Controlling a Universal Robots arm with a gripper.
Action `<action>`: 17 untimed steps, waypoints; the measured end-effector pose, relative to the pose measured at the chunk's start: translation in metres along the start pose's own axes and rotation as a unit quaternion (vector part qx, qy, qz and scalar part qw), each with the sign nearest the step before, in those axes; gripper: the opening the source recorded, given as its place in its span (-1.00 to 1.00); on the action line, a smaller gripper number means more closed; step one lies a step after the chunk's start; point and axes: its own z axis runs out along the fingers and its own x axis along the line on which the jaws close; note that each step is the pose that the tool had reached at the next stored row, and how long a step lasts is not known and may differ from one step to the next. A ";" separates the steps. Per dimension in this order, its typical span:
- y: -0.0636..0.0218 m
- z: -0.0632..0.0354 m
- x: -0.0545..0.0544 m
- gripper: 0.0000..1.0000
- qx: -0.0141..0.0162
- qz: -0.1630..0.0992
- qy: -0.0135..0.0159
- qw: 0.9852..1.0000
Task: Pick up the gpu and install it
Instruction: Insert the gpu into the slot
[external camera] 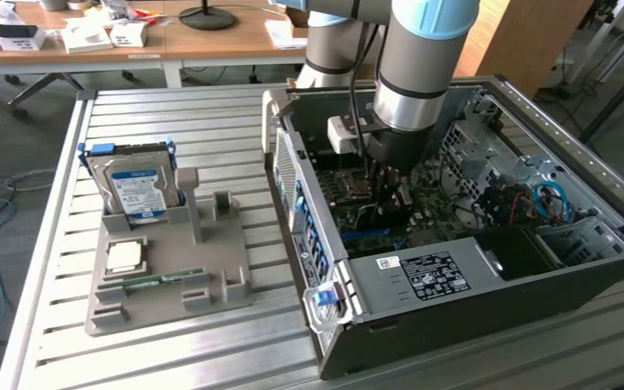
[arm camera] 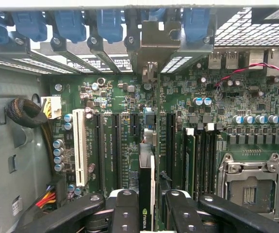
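The gpu point(arm camera: 146, 167) stood on edge between the gripper's point(arm camera: 150, 200) two black fingers point(arm camera: 124, 208), which pinched its flat faces from either side. The card therefore lay directly between the fingers, not off to one flank. Its long axis ran away from the wrist toward the rear wall of the computer case point(external camera: 421, 284), parallel to the black expansion slots point(arm camera: 115, 145) on the motherboard point(arm camera: 110, 97). Its lower edge sat over the gap between two of those slots. Whether it had already entered a connector could not be told.

The wrist view gave that alignment: the card seen edge-on, a white PCI slot point(arm camera: 79, 145) well to one side and the empty CPU socket point(arm camera: 248, 187) to the other. Blue latches point(arm camera: 110, 22) lined the rear openings ahead.

The exterior view showed the arm reaching straight down into the open case, with the gripper point(external camera: 388, 195) deep among the boards. On the exterior view's left, a grey parts fixture point(external camera: 166, 268) held a hard drive point(external camera: 133, 191) with a blue label, well apart from the case.
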 end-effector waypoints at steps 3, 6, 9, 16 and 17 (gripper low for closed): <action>0.0000 -0.0001 0.000 -0.48 0.000 0.000 -0.001 1.000; 0.0000 0.0000 0.000 -0.48 0.001 0.000 -0.001 1.000; 0.0000 0.0000 0.000 -0.48 0.001 0.000 -0.001 1.000; 0.0000 0.0000 0.000 -0.48 0.001 0.000 -0.003 1.000; 0.0000 0.0000 0.000 -0.48 0.001 0.000 -0.004 1.000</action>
